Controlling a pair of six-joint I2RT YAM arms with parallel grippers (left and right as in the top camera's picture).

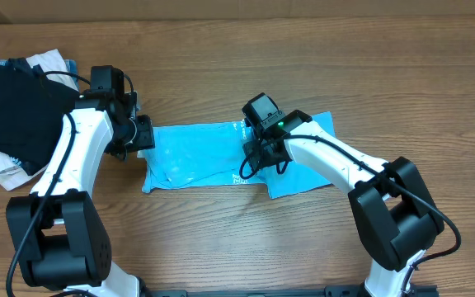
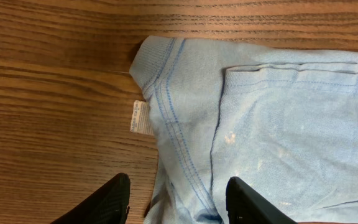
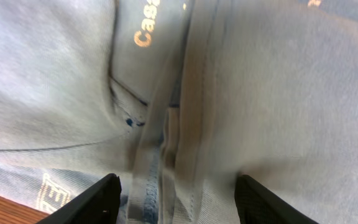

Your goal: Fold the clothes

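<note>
The sky-blue T-shirt (image 1: 196,153) lies in the middle of the wooden surface (image 1: 221,58), already gathered into a long band running left to right, with a looser flap sticking out at its right end. It looks like thin, soft cotton: light, limp and likely to sag or slide out of shape if lifted by 1 layer only, so a hold on a stitched edge or through all the layers of a fold would probably serve best. The left tool (image 2: 179,199) is released at the band's left end, its jaws apart astride the double-stitched hem (image 2: 160,81), 1 finger over bare wood and the other over cloth, near the white label (image 2: 140,118). The right tool (image 3: 179,199) is also released, jaws apart over a raised ridge of overlapping folds below the orange lettering (image 3: 145,31). How many layers lie under that ridge cannot be told, nor whether the right tool's tips press the cloth, since the wrist views cut them off. The right arm hides part of the band from above. A black garment (image 1: 11,107) on pale ones (image 1: 52,59) sits well apart at the far left.
</note>
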